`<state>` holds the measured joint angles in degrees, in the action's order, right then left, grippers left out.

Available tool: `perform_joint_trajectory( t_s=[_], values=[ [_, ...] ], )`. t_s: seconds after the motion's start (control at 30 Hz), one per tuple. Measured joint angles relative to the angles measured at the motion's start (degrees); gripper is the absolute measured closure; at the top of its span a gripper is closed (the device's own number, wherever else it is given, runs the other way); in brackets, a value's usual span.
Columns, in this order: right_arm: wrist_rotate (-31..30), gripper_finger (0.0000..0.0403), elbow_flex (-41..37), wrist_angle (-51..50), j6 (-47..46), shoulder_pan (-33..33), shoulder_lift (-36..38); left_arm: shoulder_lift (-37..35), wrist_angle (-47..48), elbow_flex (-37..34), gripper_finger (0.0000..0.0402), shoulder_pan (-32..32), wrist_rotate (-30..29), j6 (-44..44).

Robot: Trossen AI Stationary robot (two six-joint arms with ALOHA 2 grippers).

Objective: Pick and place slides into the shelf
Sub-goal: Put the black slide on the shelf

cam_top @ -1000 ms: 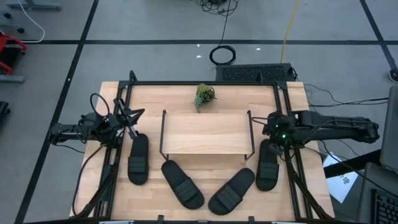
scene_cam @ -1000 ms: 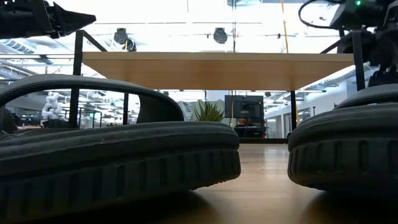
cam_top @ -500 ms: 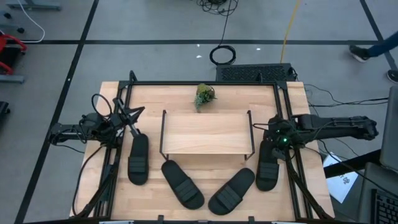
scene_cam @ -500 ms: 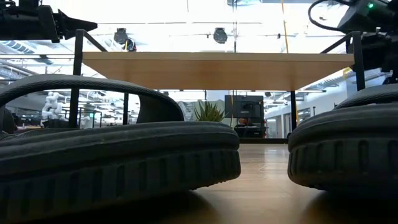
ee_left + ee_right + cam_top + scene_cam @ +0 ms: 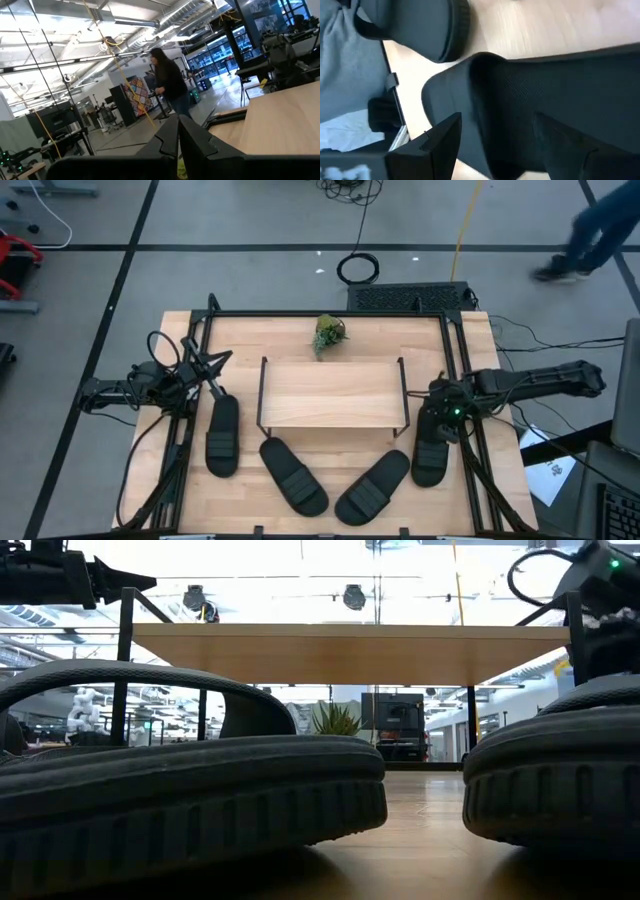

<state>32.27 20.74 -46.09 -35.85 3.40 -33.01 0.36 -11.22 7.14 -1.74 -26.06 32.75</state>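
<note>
Four black slides lie sole-down on the table in the high view: one at the left (image 5: 222, 435), two angled in the middle (image 5: 293, 475) (image 5: 372, 486), one at the right (image 5: 430, 444). The low wooden shelf (image 5: 333, 393) stands on its wire legs behind them. My right gripper (image 5: 441, 414) is open and low over the far part of the right slide (image 5: 505, 100), with both fingers above it. My left gripper (image 5: 216, 365) is shut and hovers off the far end of the left slide, at the top left of the low view (image 5: 110, 580). My right gripper comes at the far part of the right slide (image 5: 485, 75) from above, its open fingers lying across the slide. I cannot tell whether the fingers touch it. The slide lies flat on the table.
A small potted plant (image 5: 328, 333) stands behind the shelf. A black frame (image 5: 330, 314) runs around the table's edges. Two slides (image 5: 190, 800) (image 5: 560, 780) fill the front of the low view. A person (image 5: 167, 82) shows in the room beyond the table.
My right gripper has moved toward the table's near edge and down, onto the far part of the right slide. The slides and the shelf have stayed where they were.
</note>
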Motion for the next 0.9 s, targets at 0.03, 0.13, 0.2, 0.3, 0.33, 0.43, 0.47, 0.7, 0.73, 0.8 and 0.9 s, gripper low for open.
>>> perform_joint_trajectory(
  t_s=[0.03, 0.13, 0.2, 0.3, 0.33, 0.43, 0.47, 0.7, 0.73, 0.8, 0.9],
  values=[
    [1.0, 0.0170, -0.9, 2.2, -1.5, 0.6, 0.0, 0.0, 0.1, 0.0, 0.0380, 0.0, 0.0, 0.0],
    [2.6, 0.0170, -2.4, 8.9, -5.4, 2.8, 0.0, 0.0, 0.7, 0.0, 0.0380, 0.0, 0.0, 0.0],
    [2.1, 0.0170, -2.8, 11.2, -6.4, 4.2, 0.0, 0.0, 0.6, 0.0, 0.0380, 0.0, 0.0, 0.0],
    [1.1, 0.0170, -3.4, 12.2, -8.4, 6.5, 0.0, 0.0, 0.6, 0.0, 0.0380, 0.0, 0.0, 0.0],
    [0.9, 0.0170, -3.8, 12.3, -9.2, 7.3, 0.0, 0.0, 0.7, 0.0, 0.0380, 0.0, 0.0, 0.0],
    [0.7, 0.0170, -5.6, 14.7, -11.5, 9.4, 0.0, 0.0, 0.7, 0.0, 0.0380, 0.0, 0.0, 0.0],
    [0.7, 0.0170, -6.4, 16.3, -12.3, 10.1, 0.0, 0.0, 0.7, 0.0, 0.0380, 0.0, 0.0, 0.0],
    [0.8, 0.0181, -12.4, 28.3, -15.4, 13.1, 0.0, 0.0, 0.7, 0.0, 0.0380, 0.0, 0.0, 0.0],
    [0.8, 0.0191, -13.0, 29.8, -15.2, 13.3, 0.0, 0.0, 0.7, 0.0, 0.0380, 0.0, 0.0, 0.0],
    [0.8, 0.0219, -13.3, 30.5, -14.3, 13.6, 0.0, 0.0, 0.7, 0.0, 0.0380, 0.0, 0.0, 0.0],
    [0.8, 0.0284, -13.4, 32.0, -13.0, 13.7, 0.0, 0.0, 0.7, 0.0, 0.0380, 0.0, 0.0, 0.0]
  ],
)
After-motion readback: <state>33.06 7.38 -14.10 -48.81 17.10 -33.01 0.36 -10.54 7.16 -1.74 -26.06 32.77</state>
